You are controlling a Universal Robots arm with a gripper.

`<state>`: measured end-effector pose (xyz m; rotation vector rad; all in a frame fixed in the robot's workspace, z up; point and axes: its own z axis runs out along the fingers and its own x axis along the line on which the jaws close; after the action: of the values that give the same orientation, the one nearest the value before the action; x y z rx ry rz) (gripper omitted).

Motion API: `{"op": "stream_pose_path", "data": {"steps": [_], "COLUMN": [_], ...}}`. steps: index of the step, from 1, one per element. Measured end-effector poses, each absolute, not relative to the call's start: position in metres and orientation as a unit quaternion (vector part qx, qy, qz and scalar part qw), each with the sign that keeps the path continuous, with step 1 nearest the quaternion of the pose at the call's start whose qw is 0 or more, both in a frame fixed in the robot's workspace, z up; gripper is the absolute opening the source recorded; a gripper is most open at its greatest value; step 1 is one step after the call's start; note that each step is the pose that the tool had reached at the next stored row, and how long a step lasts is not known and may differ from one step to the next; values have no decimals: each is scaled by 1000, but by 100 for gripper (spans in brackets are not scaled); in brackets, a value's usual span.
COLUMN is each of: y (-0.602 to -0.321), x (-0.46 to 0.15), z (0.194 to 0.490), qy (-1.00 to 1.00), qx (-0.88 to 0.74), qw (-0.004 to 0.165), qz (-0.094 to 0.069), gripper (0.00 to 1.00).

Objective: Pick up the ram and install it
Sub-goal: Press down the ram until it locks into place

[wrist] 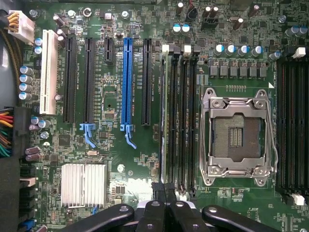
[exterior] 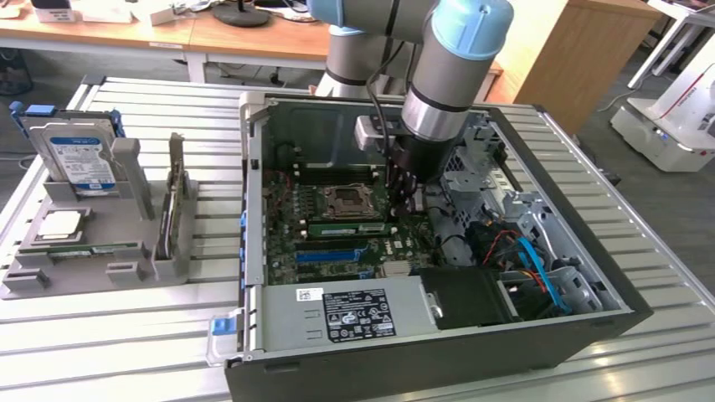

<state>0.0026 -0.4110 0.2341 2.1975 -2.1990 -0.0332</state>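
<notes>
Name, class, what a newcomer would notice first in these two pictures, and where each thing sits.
The arm reaches down into the open computer case, its shut hand over the motherboard at the memory slots. In the wrist view the blue slot and the bare metal-framed processor socket stand out. At the exterior view's left, a grey rack holds a hard drive.

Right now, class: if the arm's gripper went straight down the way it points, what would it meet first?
Probably the green ram stick seated in the black memory slots; the shut gripper sits right above its end, though depth is unclear.
</notes>
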Motion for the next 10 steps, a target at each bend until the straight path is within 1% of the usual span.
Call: {"op": "stream_pose_path", "data": {"steps": [10], "y": [-409], "x": [6], "z": [234], "qy": [-707], "qx": [707], "qw": [16], "qz": [-11], "gripper": [11]}}
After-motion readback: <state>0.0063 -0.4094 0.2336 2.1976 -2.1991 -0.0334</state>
